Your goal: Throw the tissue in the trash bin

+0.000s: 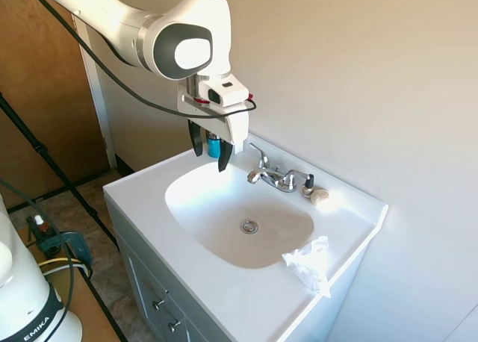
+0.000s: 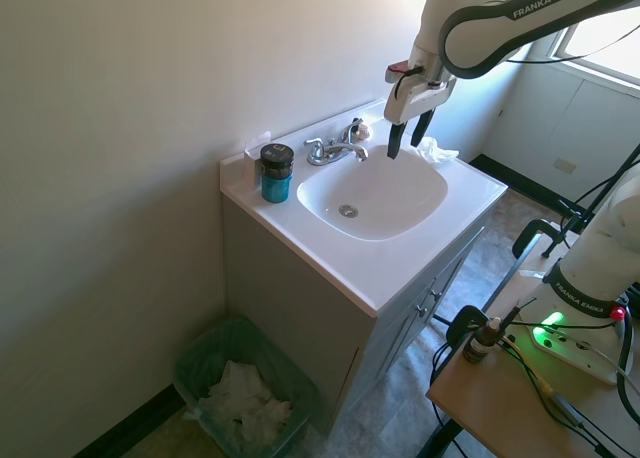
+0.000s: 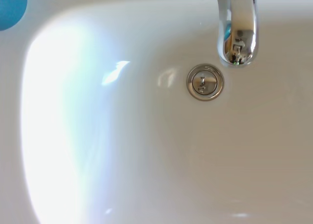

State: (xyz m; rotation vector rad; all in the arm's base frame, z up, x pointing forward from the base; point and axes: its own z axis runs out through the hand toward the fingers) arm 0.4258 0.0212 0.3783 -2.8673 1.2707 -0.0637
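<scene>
Fingers point(image 1: 210, 155) apart, empty, above sink point(image 1: 224, 207). Best moved over tissue point(image 1: 308, 263), lowered straight, pinched at thickest fold.

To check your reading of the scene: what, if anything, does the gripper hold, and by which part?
Nothing. The gripper hangs open and empty over the sink; the tissue lies on the counter.

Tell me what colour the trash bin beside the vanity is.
Green, translucent-looking; the trash bin already holds white paper. It shows only in the second exterior view.
</scene>
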